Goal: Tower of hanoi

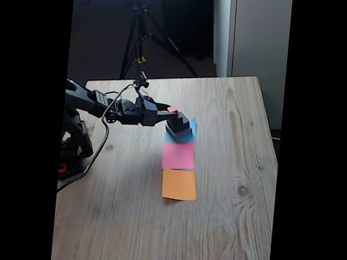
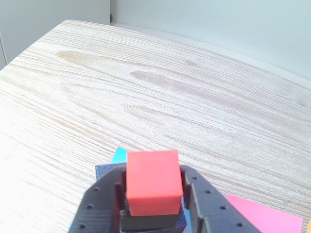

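My gripper is shut on the tiny red cube, its black fingers pressing on both sides. Right under the cube is a small dark grey block; whether they touch I cannot tell. A corner of the wide flat grey block shows beneath, lying on the blue paper square. In the fixed view the gripper reaches from the left with the red cube over the dark stack on the blue paper.
A pink paper square and an orange one lie in a row in front of the blue one on the wooden table. The arm's base and cables stand at the table's left edge. A tripod stands behind the table.
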Controlling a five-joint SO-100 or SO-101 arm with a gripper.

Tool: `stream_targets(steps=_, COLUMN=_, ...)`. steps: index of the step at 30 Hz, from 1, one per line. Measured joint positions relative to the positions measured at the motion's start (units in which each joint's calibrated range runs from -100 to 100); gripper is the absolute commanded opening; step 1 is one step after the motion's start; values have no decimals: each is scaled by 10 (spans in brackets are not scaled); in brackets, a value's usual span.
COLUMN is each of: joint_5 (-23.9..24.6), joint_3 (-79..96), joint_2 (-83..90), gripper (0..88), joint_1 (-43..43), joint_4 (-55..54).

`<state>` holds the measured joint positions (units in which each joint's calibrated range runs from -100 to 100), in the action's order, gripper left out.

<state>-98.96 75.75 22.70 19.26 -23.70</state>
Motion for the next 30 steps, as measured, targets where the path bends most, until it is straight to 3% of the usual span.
stream_targets(steps=13, joint_5=0, joint_3=0, joint_2=-19, gripper=43, joint_1=0, joint_4=-20)
stream_targets(steps=18, joint_5=0, joint_3=-1, joint_2=-21, gripper=189, joint_1=0, joint_4=-26)
stream_targets(steps=30, joint_5=35, joint_3=-1, joint_2=-21, gripper=265, joint_1=0, joint_4=-41)
